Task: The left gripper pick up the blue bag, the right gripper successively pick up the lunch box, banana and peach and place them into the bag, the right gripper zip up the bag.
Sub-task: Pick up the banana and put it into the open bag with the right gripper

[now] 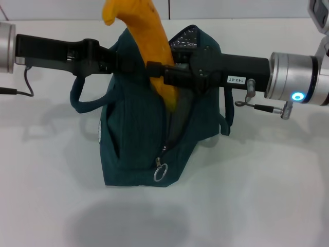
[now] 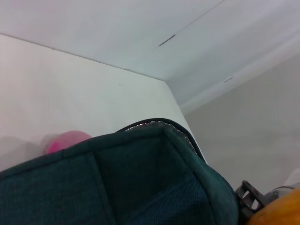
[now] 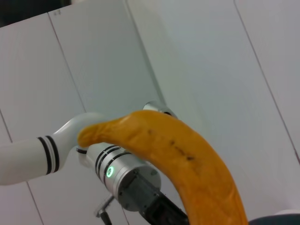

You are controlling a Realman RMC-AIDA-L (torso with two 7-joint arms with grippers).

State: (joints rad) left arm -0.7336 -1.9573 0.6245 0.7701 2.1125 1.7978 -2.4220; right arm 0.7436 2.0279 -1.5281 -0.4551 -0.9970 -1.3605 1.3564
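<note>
Right hand [image 1: 162,72]: clamped across the middle of the banana [image 1: 146,41], reaching in from the right above the open mouth of the bag. Banana: orange-yellow, curved, held near upright; lower tip down inside the bag opening, upper end arched above both arms; a few dark specks along its side in the right wrist view [image 3: 187,159].

Left hand [image 1: 115,59]: reaching in from the left, closed on the top edge of the blue bag [image 1: 139,144], holding that side up. Blue bag: dark teal fabric, standing on the white desk [image 1: 257,195], mouth open, silver lining visible at the far rim; loop handle hanging off its left side; zipper undone down the front, ring pull [image 1: 161,172] near the base.

Peach [image 2: 65,140]: pink, on the desk beyond the bag, seen only from the left wrist. Lunch box: cannot tell where.
</note>
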